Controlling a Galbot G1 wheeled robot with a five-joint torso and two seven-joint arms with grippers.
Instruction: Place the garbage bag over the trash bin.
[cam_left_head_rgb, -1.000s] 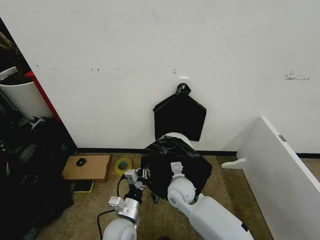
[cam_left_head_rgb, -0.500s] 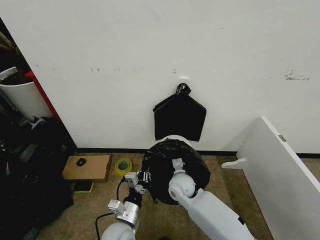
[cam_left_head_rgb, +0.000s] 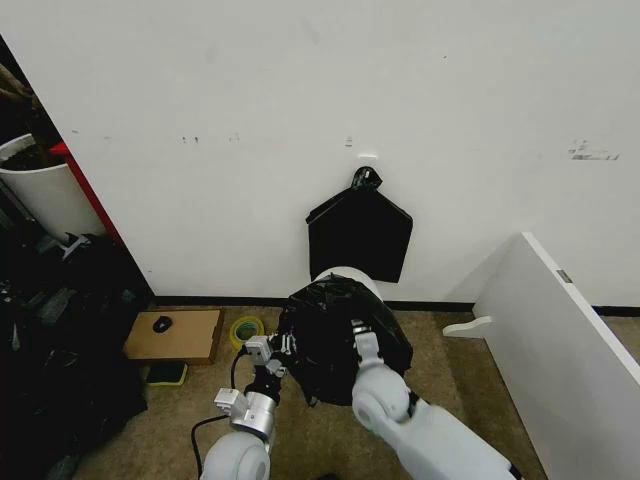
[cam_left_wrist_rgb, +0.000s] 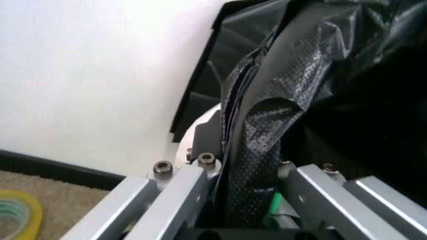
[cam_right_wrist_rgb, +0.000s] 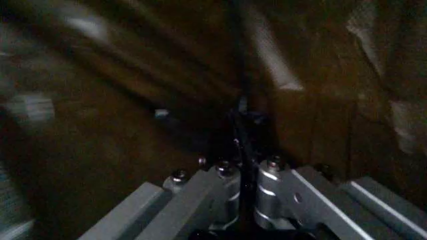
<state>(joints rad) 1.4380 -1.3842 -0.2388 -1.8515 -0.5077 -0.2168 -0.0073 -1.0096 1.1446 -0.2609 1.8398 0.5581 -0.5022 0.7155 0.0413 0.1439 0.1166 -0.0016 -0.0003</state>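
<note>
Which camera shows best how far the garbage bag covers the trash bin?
The head view: the garbage bag drapes over the trash bin, with a white sliver of rim showing at the back. The left wrist view shows a bag fold in the left gripper. The right wrist view shows dark plastic around the right gripper.

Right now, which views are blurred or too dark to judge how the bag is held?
Head view: evenly lit and sharp, with the garbage bag draped over the trash bin. Left wrist view: bright; the left gripper pinches a fold of film, the wall washed out. Right wrist view: dark, brownish and motion-smeared; the right gripper is shut on black plastic, its surroundings unreadable.
</note>
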